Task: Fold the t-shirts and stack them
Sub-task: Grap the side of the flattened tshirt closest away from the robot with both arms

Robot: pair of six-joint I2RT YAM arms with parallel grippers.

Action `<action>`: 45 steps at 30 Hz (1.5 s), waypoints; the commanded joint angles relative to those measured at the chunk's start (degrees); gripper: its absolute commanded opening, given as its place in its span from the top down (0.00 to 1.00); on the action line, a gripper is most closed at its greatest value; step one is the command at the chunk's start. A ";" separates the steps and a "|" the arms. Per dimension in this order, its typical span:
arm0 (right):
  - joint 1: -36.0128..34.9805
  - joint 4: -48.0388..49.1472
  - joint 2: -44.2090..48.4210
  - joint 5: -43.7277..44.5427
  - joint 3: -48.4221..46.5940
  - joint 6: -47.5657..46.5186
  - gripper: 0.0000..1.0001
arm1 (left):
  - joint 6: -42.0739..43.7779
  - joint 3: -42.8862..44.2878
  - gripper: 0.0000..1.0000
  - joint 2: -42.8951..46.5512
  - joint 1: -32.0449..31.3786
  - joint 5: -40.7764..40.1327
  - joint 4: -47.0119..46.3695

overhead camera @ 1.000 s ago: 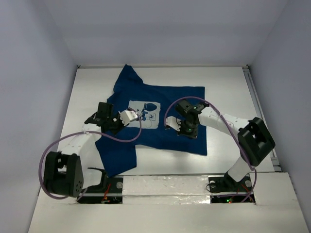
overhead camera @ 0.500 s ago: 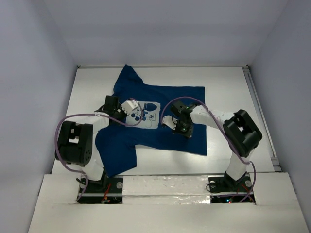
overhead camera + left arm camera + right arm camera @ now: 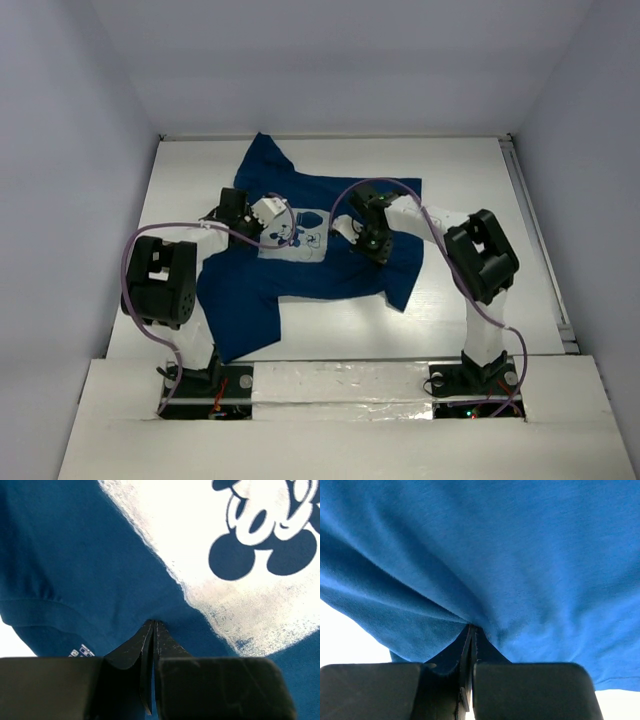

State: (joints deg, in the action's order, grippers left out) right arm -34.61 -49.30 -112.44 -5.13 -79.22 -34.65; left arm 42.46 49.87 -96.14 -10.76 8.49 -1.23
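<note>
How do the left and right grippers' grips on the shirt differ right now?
The left gripper pinches the t-shirt right beside its white print. The right gripper pinches plain blue cloth, with no print in its view. From above, the left gripper sits at the print's left side and the right gripper at its right. Both are shut on a small ridge of fabric.

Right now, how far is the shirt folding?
Done: no finished fold; the shirt lies mostly spread, print up. In hand: left tool and right tool are each shut on a pinch of cloth near the middle. Left: every fold, then stacking.
</note>
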 commanded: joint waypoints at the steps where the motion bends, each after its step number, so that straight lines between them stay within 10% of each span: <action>1: 3.05 0.79 -4.27 -0.59 -4.97 -0.59 1.00 | 0.08 2.86 1.00 -1.59 0.48 -0.58 1.15; 17: 6.05 -6.34 -5.69 -0.32 -11.06 -3.93 0.89 | -5.54 17.46 1.00 -9.34 3.91 1.96 4.40; 45: -0.71 -1.77 14.71 -2.00 9.79 3.18 0.63 | -1.59 -8.03 0.93 41.81 2.33 10.85 16.70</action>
State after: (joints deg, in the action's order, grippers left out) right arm -33.50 -53.41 -97.60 -8.38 -69.65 -34.09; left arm 40.73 42.68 -58.28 -8.40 19.73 15.77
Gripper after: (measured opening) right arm 0.370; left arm 0.072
